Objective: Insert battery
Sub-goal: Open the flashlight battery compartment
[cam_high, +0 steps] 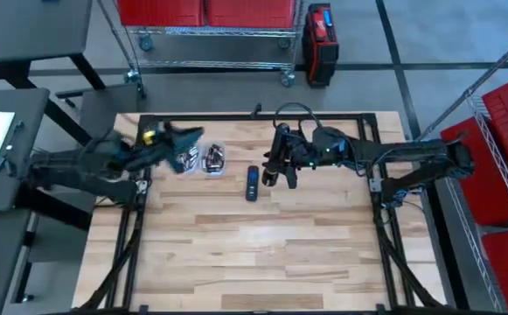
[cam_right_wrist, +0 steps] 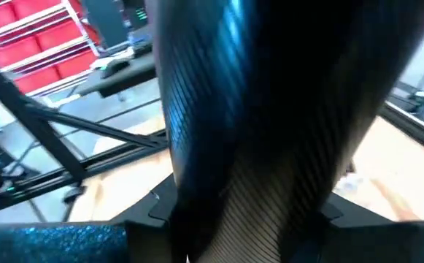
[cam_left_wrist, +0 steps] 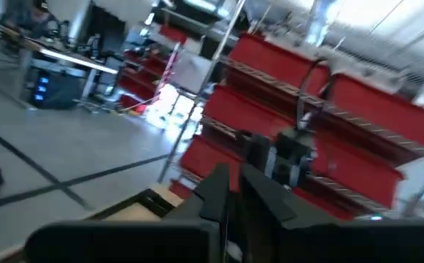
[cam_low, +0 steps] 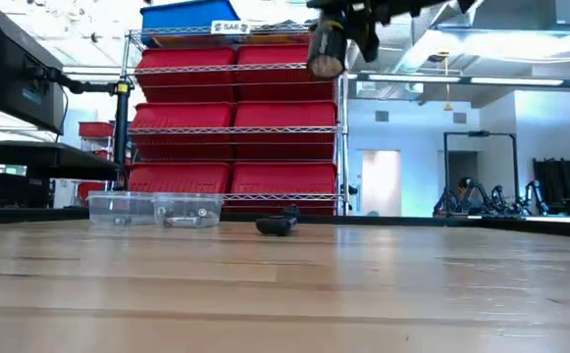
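- Worktop [cam_high: 262,254]: pale wood planks inside a dark metal frame, seen whole from the high view; most of its near half is bare.
- Shelf rack [cam_low: 235,118] beyond the far edge, wire shelves loaded with red bins, one blue bin on top.
- Right arm reaches in from the right side across the far half of the worktop. Right pincer [cam_high: 277,175] hangs above the wood just right of the remote, clear of it. Low view shows it high at the frame top, well off the surface. Right wrist view is filled by a dark ribbed surface close to the lens; cannot tell whether the fingers are spread or pressed together.
- Left arm comes in from the left edge, blurred. Left pincer [cam_high: 182,150] sits over the left tub. In the left wrist view its two dark fingers [cam_left_wrist: 215,191] lie pressed together, tips nearly meeting, nothing visible between them.
- Two clear plastic tubs side by side near the far left of the worktop: left tub [cam_low: 120,208], right tub [cam_high: 213,158]. Small dark and metallic pieces lie in the right tub; too small to say which are batteries.
- Remote [cam_high: 252,183]: small dark handset with a blue patch, lying flat on the wood between the tubs and the right pincer, touching neither.
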You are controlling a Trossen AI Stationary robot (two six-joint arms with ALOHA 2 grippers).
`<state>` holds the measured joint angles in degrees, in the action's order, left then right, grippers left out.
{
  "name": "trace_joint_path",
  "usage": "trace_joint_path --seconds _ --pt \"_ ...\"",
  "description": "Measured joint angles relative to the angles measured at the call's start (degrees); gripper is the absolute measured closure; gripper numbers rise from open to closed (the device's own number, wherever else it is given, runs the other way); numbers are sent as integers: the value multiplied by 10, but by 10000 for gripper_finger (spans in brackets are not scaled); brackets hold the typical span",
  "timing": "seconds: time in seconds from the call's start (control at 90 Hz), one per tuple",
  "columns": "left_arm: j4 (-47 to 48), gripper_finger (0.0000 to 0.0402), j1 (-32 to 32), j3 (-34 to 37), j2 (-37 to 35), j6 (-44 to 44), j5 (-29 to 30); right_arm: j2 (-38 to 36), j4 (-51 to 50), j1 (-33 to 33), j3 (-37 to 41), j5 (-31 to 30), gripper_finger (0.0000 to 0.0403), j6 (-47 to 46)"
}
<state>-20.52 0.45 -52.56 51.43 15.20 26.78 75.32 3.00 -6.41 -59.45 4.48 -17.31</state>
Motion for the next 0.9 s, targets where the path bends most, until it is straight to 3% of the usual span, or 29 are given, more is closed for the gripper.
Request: trace_joint_path --seconds 0.144,0.322,0.456,0.644,0.9 --pt "59 355 39 -137 104 2 -90 0 -38 5 -28 16 265 13" --pt "193 274 98 -289 222 51 -256 0 -57 7 -49 32 265 23" --pt "229 238 119 -379 295 40 -371 0 -58 8 -50 32 265 24" --pt "246 234 123 -440 364 33 -393 0 -57 13 -50 32 265 23" --pt "221 233 123 -449 401 55 -456 0 -56 24 -50 32 265 22"
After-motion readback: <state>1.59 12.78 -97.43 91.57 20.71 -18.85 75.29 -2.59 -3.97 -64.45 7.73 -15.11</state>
